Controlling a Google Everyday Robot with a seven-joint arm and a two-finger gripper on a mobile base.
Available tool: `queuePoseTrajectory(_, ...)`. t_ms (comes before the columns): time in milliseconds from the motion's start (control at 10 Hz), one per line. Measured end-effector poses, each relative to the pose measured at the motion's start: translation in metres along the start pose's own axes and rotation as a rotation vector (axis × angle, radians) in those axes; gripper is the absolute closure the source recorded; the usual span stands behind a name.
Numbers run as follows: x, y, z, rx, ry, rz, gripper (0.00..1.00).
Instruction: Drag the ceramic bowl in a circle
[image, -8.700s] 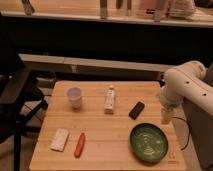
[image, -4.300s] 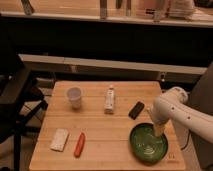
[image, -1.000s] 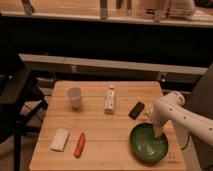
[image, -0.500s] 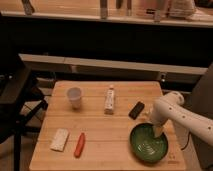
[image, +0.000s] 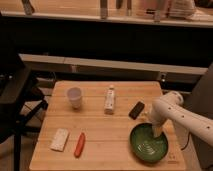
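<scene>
The ceramic bowl is wide, shallow and dark green, with pale rings inside. It sits at the front right of the wooden table. My gripper comes down from the white arm at the right and reaches into the bowl at its far right inner side. It appears to touch the bowl's inside near the rim.
A translucent white cup stands at the back left. A white bottle lies at the back middle and a small black object lies beside the bowl's far side. A white packet and an orange-red carrot-like item lie front left.
Since 8.7 s ago the arm has come down from above the table's right side into the bowl. Over the last second nothing has visibly moved.
</scene>
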Motion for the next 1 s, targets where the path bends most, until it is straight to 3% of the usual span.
queuePoseTrajectory(1000, -0.0061, -0.0011, 0.0022, -0.018, -0.011, -0.016, 0.2)
